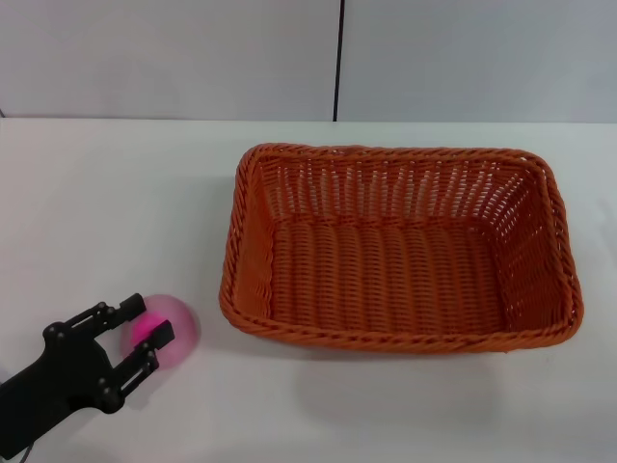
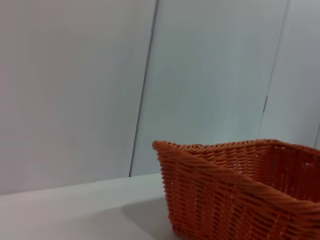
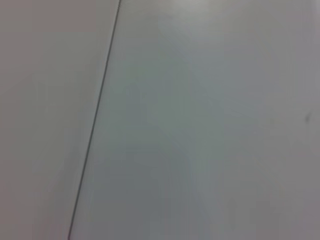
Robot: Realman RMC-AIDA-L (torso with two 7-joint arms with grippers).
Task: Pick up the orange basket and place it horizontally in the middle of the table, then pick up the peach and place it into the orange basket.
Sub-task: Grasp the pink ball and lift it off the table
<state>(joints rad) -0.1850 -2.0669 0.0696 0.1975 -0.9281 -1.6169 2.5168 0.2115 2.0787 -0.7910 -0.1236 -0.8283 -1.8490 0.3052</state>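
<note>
While the large rectangular orange-brown woven wicker basket [image 1: 400, 249] lies with its long side across the middle of the wide plain white desk [image 1: 106, 212], its open top is turned upward and its ribbed floor is seen bare in the head view. Near the front left corner of that basket, but apart from it, the small pale-pink round peach [image 1: 170, 328] with a bright magenta blotch is seen resting on the desk. The black left gripper [image 1: 145, 333] is reached in from the lower left corner of the head view, and its two fingers [image 1: 154, 338] are spread apart on either side of the peach's near portion, so that the fruit is bracketed but whether the pads actually touch it cannot be told; the jaws are held wide rather than closed. The peach is partly covered by the fingertips, and the magenta patch is shown between them. From the left wrist view, one flared corner of the basket [image 2: 240, 190] with its braided rim is seen just ahead over the white surface, with pale grey wall panels [image 2: 75, 90] behind it. By the right wrist view only a plain grey panel [image 3: 200, 125] crossed by a dark seam is shown, and the right gripper is not seen in any view
</note>
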